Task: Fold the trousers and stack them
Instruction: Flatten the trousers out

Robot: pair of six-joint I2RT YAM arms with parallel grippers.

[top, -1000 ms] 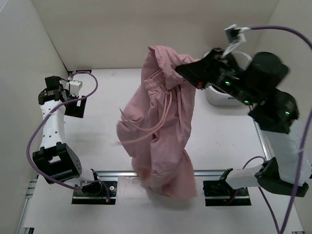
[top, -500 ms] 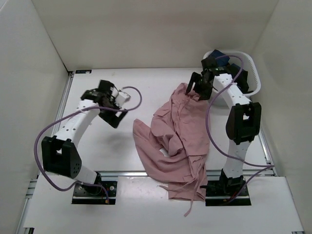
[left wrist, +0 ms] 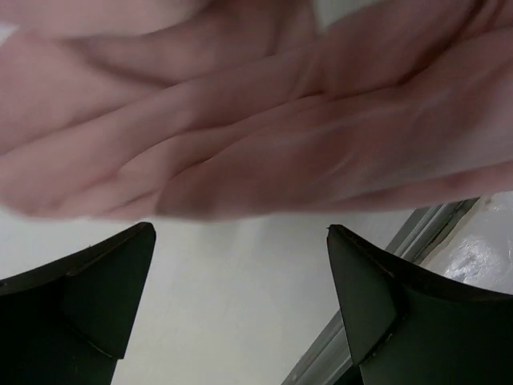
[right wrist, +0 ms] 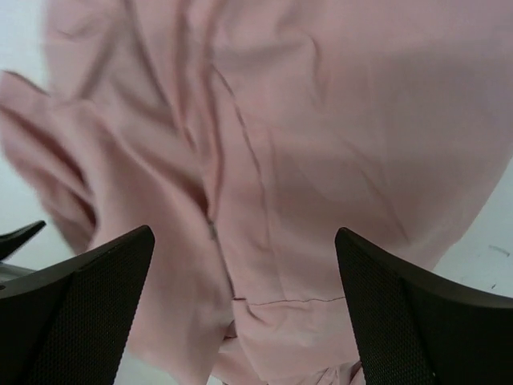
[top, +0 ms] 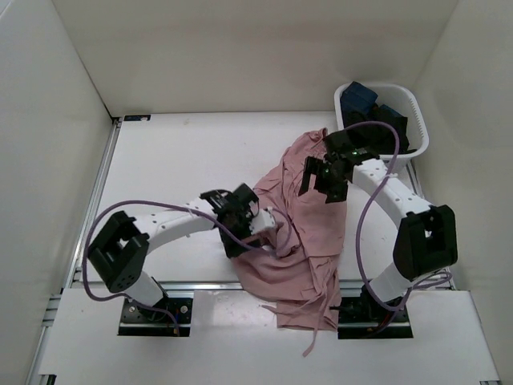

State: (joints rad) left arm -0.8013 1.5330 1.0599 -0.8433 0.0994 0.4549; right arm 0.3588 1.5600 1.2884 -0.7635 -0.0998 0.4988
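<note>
The dusty-pink trousers (top: 300,233) lie in a crumpled heap right of the table's middle, with one end and a drawstring trailing over the front rail. My left gripper (top: 271,231) is low at the heap's left edge. It is open (left wrist: 240,233) over bare table, and the trousers (left wrist: 240,120) lie just beyond its fingertips. My right gripper (top: 315,183) hovers over the heap's upper part. It is open wide (right wrist: 244,234) with nothing between its fingers, and the trousers (right wrist: 321,120) with their seam fill the view below it.
A white basket (top: 418,120) holding dark blue and black garments stands at the back right, close behind the right arm. A metal rail (top: 200,283) runs along the front edge, also seen as the rail (left wrist: 401,241) near the left fingers. White walls enclose the table.
The right gripper held the trousers high a second ago; it has let go and they now lie on the table. The left arm swung from the far left to the heap's edge.
</note>
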